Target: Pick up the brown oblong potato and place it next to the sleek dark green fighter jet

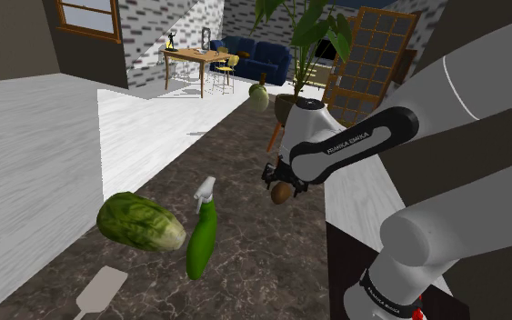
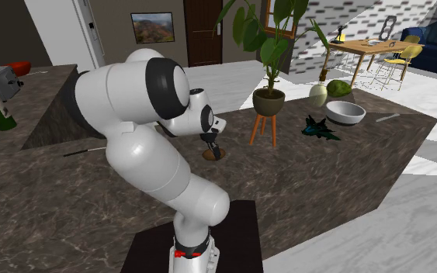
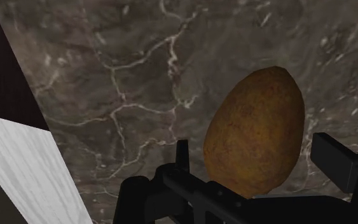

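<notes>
**Potato beneath the jaws, jet past the plant**

On the dark marbled table (image 2: 348, 182), the white arm's (image 2: 143, 132) black jaws hang over a brown potato (image 2: 214, 155), near the potted plant (image 2: 269, 99). A dark green jet (image 2: 319, 129) lies on the plant's other side, beside a white bowl (image 2: 345, 112).

A dark, veined marble counter (image 1: 245, 173) is bordered by a pale floor (image 1: 26, 164). White brick walls (image 1: 149, 41) are seen behind it, and a wood-framed window (image 1: 88, 16) is set high up. A wooden table (image 1: 193, 56) and a blue sofa (image 1: 261, 55) are placed at the far end. A framed picture (image 2: 152, 27) is hung beside a dark door (image 2: 201, 31).
</notes>
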Motion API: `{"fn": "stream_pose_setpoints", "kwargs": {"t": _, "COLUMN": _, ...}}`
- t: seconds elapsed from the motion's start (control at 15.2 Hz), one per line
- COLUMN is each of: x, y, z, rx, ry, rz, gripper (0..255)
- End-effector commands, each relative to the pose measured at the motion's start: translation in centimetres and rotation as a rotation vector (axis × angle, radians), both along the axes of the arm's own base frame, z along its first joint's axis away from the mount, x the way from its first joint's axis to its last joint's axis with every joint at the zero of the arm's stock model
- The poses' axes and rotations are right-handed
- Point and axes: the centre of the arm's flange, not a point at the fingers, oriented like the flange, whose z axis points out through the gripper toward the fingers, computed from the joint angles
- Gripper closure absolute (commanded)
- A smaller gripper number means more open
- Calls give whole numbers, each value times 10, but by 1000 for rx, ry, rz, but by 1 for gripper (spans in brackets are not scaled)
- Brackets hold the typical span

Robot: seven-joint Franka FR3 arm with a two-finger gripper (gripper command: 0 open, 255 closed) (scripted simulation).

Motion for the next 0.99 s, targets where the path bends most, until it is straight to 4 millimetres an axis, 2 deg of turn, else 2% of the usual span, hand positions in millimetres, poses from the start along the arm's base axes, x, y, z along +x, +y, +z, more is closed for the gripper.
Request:
{"fn": "stream_pose_setpoints", "kwargs": {"t": 0.0, "x": 0, "y": 0, "z": 0, "rx": 0, "ry": 0, "rz": 0, "gripper": 0}}
{"fn": "stream_pose_setpoints", "kwargs": {"t": 0.2, "x": 0, "y": 0, "z": 0, "rx": 0, "ry": 0, "rz": 0, "gripper": 0}}
{"fn": "stream_pose_setpoints", "kwargs": {"t": 0.26, "x": 0, "y": 0, "z": 0, "rx": 0, "ry": 0, "rz": 0, "gripper": 255}}
{"fn": "stream_pose_setpoints", "kwargs": {"t": 0.86, "x": 0, "y": 0, "z": 0, "rx": 0, "ry": 0, "rz": 0, "gripper": 255}}
{"fn": "stream_pose_setpoints", "kwargs": {"t": 0.92, "x": 0, "y": 0, "z": 5, "rx": 0, "ry": 0, "rz": 0, "gripper": 255}}
